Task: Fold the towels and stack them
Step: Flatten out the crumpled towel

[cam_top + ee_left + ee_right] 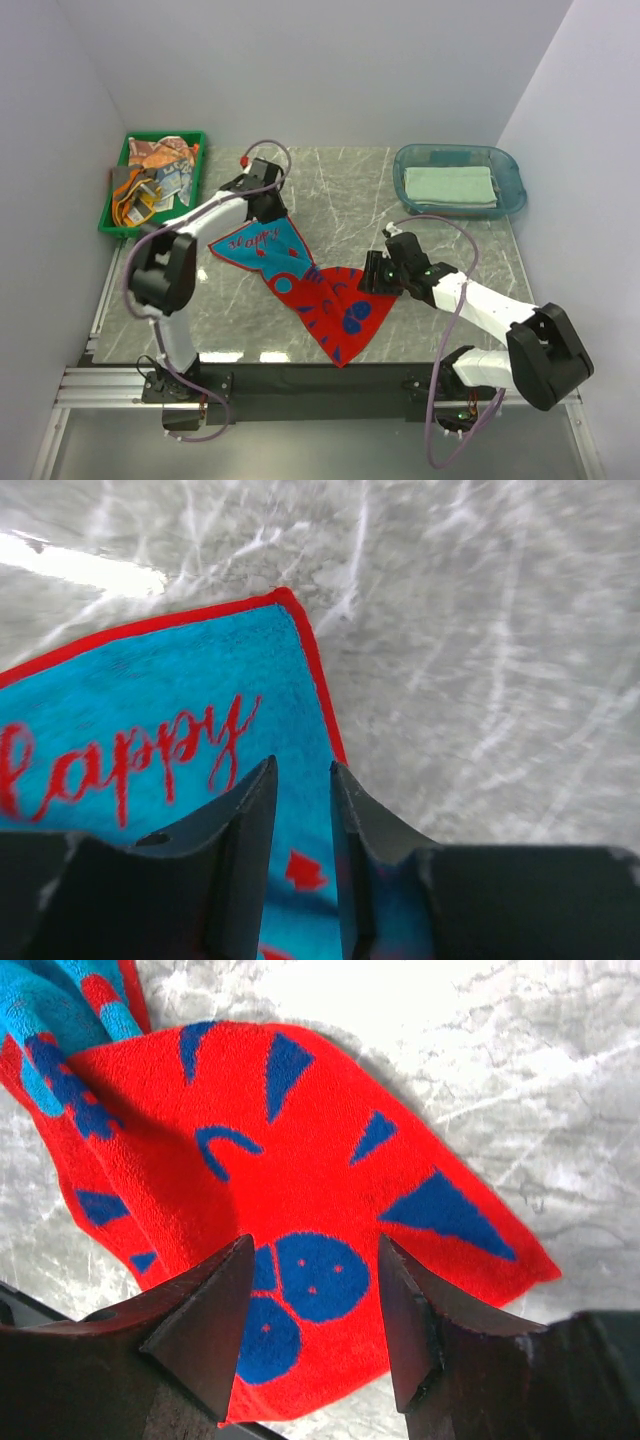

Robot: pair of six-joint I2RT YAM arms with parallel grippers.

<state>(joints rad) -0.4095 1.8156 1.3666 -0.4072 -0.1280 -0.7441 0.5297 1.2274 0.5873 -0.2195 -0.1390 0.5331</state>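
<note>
The grey marble-look table (350,190) is hard, smooth and glossy under me, so I expect cloth to slide on it easily. Across its middle lies the red and blue towel (310,285), twisted at its waist. One lobe shows turquoise with red script, the other red terry with blue shapes. I judge it light, limp and fuzzy, with no stiffness to hold a fold, so I should pinch it at the corners and along the hem, not mid-panel. Far right, the clear blue tub (512,196) holds a pale folded towel (450,185). Far left, the green tray (165,134) holds crumpled towels (160,170). The red hem (312,670) at the turquoise corner looks like a firmer ridge, a good bite. My left gripper (303,770) hangs over that lobe, jaws a narrow slit apart, nothing between them. My right gripper (312,1245) hangs over the red lobe, jaws moderately wide, empty.
</note>
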